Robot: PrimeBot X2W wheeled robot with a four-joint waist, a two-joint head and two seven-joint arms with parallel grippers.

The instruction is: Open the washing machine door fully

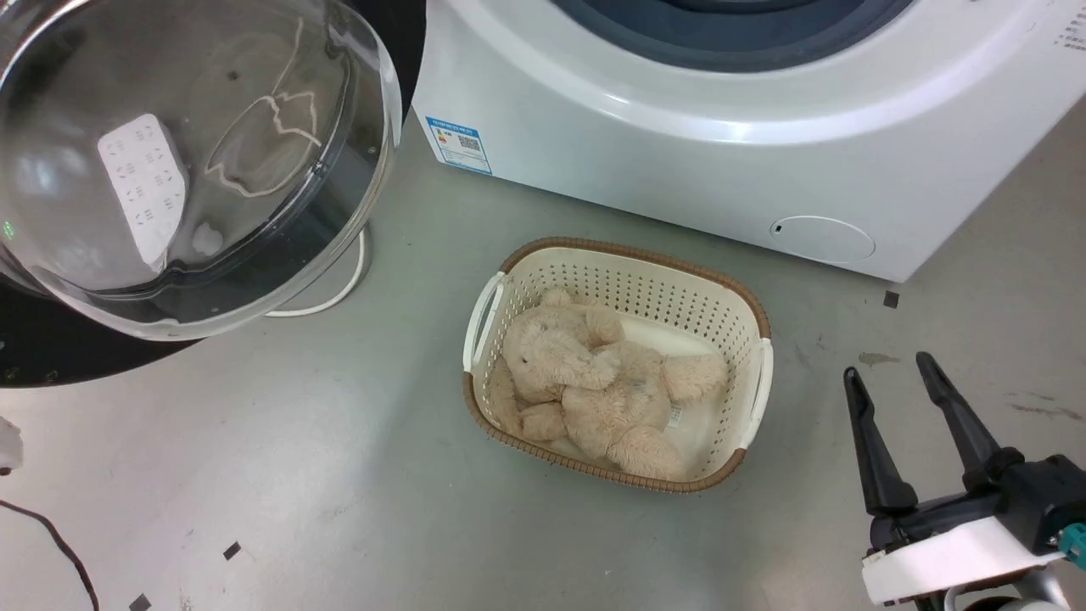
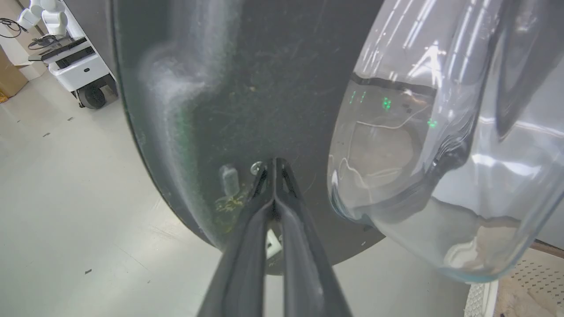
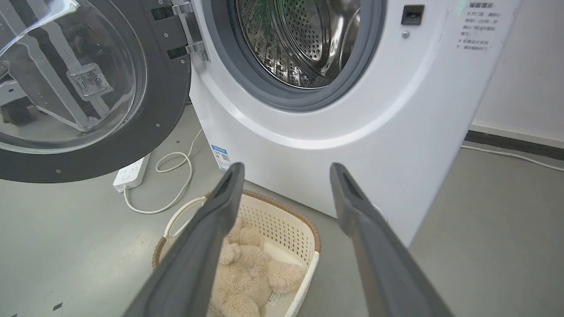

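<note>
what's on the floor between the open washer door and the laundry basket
A white power strip and its looped cord lie between the washing machine door and the basket, seen in the right wrist view.

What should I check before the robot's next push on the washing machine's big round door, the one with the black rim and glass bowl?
1. Large round door, glossy black rim, clear glass bowl, swung away from the steel drum: ok.
2. Door at its full stop: cannot tell.
3. Left gripper shut, tips at the door's black inner face: ok; firm contact cannot tell.
4. Right gripper open, empty, above bare floor: ok.
5. Cream perforated plastic basket with beige plush toy stands apart from the door: ok.
6. White power strip and white cable on the floor below the door's rim: clearance cannot tell.
</note>
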